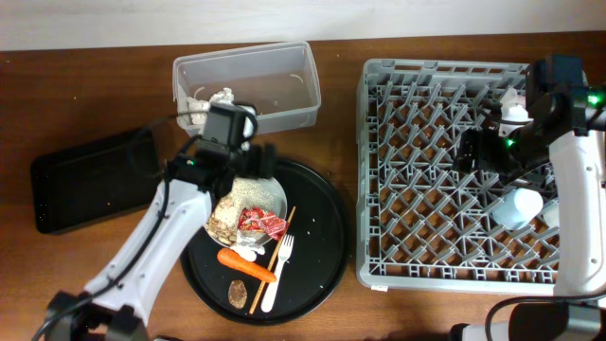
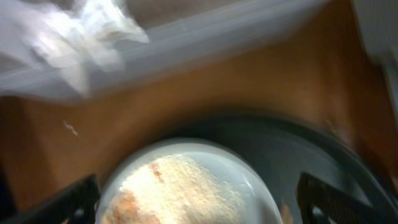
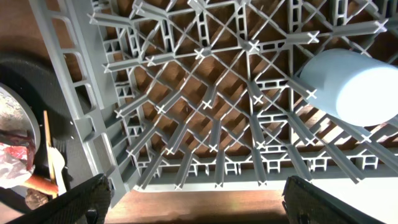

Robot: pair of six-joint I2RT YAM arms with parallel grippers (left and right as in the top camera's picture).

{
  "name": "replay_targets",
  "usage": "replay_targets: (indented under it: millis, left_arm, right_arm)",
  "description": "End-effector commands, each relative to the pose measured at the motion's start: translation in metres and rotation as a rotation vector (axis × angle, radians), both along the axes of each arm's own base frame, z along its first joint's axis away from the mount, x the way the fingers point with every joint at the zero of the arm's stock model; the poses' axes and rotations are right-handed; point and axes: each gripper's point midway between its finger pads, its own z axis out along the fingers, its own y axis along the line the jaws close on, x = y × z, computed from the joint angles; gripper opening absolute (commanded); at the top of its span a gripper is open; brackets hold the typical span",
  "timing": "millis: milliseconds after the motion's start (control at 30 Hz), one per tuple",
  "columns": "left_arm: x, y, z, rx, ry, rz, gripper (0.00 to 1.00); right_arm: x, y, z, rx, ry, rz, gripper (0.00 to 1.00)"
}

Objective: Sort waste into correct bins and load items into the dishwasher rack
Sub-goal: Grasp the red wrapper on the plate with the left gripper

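Note:
My left gripper [image 1: 248, 163] [image 2: 199, 202] is open and empty, low over the off-white plate [image 1: 275, 194] [image 2: 249, 180] of beige mushy food [image 1: 248, 192] [image 2: 180, 186] on the round black tray. A red wrapper [image 1: 262, 223] lies on the plate; an orange carrot [image 1: 246, 265], a white fork [image 1: 280, 268], chopsticks [image 1: 275, 258] and a brown lump [image 1: 237, 294] lie by the plate. A crumpled napkin [image 1: 216, 98] [image 2: 74, 37] lies in the clear tub [image 1: 284, 71]. My right gripper [image 1: 473, 152] [image 3: 211, 202] is open and empty over the grey rack [image 1: 426, 189] [image 3: 205, 93]. The rack holds a pale blue cup [image 1: 516, 208] [image 3: 354, 87] and a white cup [image 1: 516, 104].
The shallow black tray [image 1: 90, 175] lies at the far left. The large round black tray [image 1: 322, 237] sits between the tub and the table's front edge, close to the rack's left wall. In the right wrist view the fork [image 3: 55, 163] and carrot [image 3: 40, 182] show at the left.

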Motion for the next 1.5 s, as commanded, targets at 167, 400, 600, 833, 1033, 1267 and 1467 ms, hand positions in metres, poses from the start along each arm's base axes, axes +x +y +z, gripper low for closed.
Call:
replay_targets:
  millis: [167,400,600,833,1033,1267,1467]
  left_arm:
    - [-0.107,-0.054,-0.048,-0.096,0.389,-0.145,0.99]
    - [-0.129,-0.04,-0.074,-0.039,0.46,-0.13,0.94]
    - [-0.124,-0.046,-0.087,0.049,0.403,-0.158,0.84]
    - [-0.123,-0.035,-0.104,0.177,0.404,-0.14,0.64]
    - [-0.106,-0.031,-0.095,0.217,0.336,-0.114,0.56]
    - [-0.061,-0.019,-0.067,0.319,0.133,-0.02,0.79]
    - [-0.069,-0.038,-0.092,0.297,0.213,-0.186,0.79]
  right_arm:
    - [-0.003,0.0,0.005,-0.004,-0.014,-0.003,0.92]
    - [-0.004,0.0,0.005,-0.004,-0.012,-0.004,0.92]
    - [-0.004,0.0,0.005,-0.004,-0.012,-0.004,0.92]
    - [-0.004,0.0,0.005,-0.004,-0.012,-0.004,0.92]
    - [-0.004,0.0,0.005,-0.003,-0.012,-0.004,0.92]
    - [-0.004,0.0,0.005,-0.004,-0.011,-0.004,0.92]
    - [-0.004,0.0,0.005,-0.003,-0.011,-0.004,0.92]
